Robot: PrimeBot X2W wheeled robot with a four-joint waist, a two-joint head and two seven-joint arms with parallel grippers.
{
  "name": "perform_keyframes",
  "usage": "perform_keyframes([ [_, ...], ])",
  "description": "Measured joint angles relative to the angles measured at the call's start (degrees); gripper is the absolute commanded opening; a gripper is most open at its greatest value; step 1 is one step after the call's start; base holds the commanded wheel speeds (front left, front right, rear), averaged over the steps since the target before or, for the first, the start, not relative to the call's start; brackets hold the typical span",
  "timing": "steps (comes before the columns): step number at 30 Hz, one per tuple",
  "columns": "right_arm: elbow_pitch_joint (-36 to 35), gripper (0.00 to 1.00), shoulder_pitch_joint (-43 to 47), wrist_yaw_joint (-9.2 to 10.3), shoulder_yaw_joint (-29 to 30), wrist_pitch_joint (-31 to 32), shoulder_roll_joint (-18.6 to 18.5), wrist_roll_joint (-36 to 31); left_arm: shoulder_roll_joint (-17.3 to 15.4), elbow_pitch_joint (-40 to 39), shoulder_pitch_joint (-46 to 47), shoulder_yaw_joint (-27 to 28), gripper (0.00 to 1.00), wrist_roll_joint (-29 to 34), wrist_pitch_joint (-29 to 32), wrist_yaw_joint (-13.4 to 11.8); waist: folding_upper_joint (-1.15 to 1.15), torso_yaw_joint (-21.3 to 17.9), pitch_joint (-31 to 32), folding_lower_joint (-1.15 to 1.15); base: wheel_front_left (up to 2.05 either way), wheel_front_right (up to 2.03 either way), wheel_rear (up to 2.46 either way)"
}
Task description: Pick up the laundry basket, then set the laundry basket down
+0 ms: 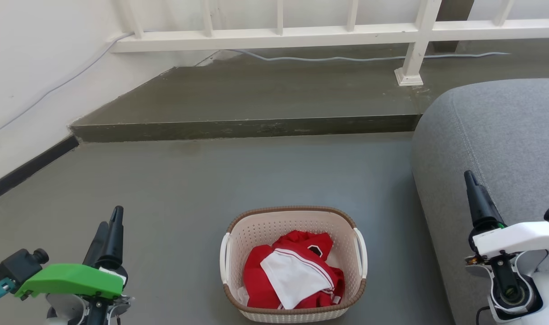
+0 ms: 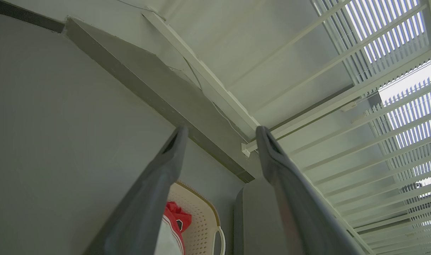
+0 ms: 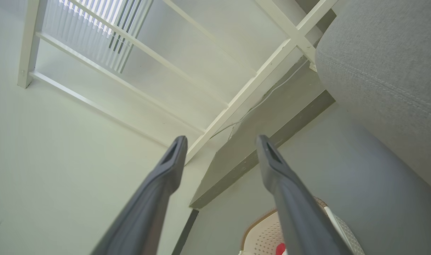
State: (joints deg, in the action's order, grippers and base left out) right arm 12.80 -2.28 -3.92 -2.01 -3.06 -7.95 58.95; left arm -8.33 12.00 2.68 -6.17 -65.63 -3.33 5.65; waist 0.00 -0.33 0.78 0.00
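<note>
Laundry basket (image 1: 274, 231) sits between left hand (image 2: 220, 132) and right hand (image 3: 220, 141), both splayed

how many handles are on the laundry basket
2. The left handle is on the left wall of the laundry basket, and the right handle is on its right wall. Both are white and in plain sight.

Grey floor (image 1: 179, 180) spans the middle of the frame. The laundry basket (image 1: 279, 228) stands on it at bottom centre, and a grey sofa (image 1: 495, 149) at the right seems to rest there too. A raised step (image 1: 256, 95) across the upper half bears a white railing post (image 1: 412, 63) and a thin cable (image 1: 328, 59).
</note>
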Motion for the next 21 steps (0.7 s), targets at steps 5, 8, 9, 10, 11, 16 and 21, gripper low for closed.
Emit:
perform_keyframes([
  [5, -0.3, 1.0, 0.0, 0.79, -1.8, -1.0, -0.9, -5.4, -0.3, -0.3, 0.1, -1.9, 1.0, 4.5, -0.9, -0.6, 0.0, -0.3, -0.2, 0.0, 0.0, 0.0, 0.0],
  [8, -0.5, 1.0, 0.0, 1.33, -2.4, -1.3, -1.2, -7.6, -0.7, -0.5, 0.1, -2.6, 1.0, 6.8, -1.3, -0.7, 0.0, -0.3, -0.2, 0.0, 0.0, 0.0, 0.0],
  [9, -0.5, 1.0, 0.0, 1.57, -2.8, -1.5, -1.3, -8.6, -0.9, -0.6, 0.2, -3.1, 1.0, 7.6, -1.4, -1.2, 0.0, -0.3, -0.3, 0.0, 0.0, 0.0, 0.0],
  [10, -0.6, 1.0, 0.0, 1.58, -3.2, -1.7, -1.4, -9.9, -1.2, -0.7, 0.3, -3.4, 1.0, 8.6, -1.7, -1.2, 0.0, -0.4, -0.3, 0.0, 0.0, 0.0, 0.0],
  [11, -0.7, 1.0, 0.0, 1.64, -3.7, -1.9, -1.5, -11.0, -1.5, -0.9, 0.4, -3.6, 1.0, 10.0, -1.8, -1.5, 0.0, -0.4, -0.3, 0.0, 0.0, 0.0, 0.0],
  [16, -0.9, 1.0, 0.0, 3.05, -5.5, -2.8, -1.7, -16.0, -2.2, -1.4, 1.1, -5.4, 1.0, 15.3, -2.9, -2.7, 0.0, -0.6, -0.3, 0.0, 0.0, 0.0, 0.0],
  [21, -0.9, 1.0, 0.0, 3.87, -6.9, -3.6, -2.1, -20.8, -2.6, -1.5, 1.1, -7.1, 1.0, 19.8, -3.8, -3.7, 0.0, -0.7, -0.4, 0.0, 0.0, 0.0, 0.0],
])
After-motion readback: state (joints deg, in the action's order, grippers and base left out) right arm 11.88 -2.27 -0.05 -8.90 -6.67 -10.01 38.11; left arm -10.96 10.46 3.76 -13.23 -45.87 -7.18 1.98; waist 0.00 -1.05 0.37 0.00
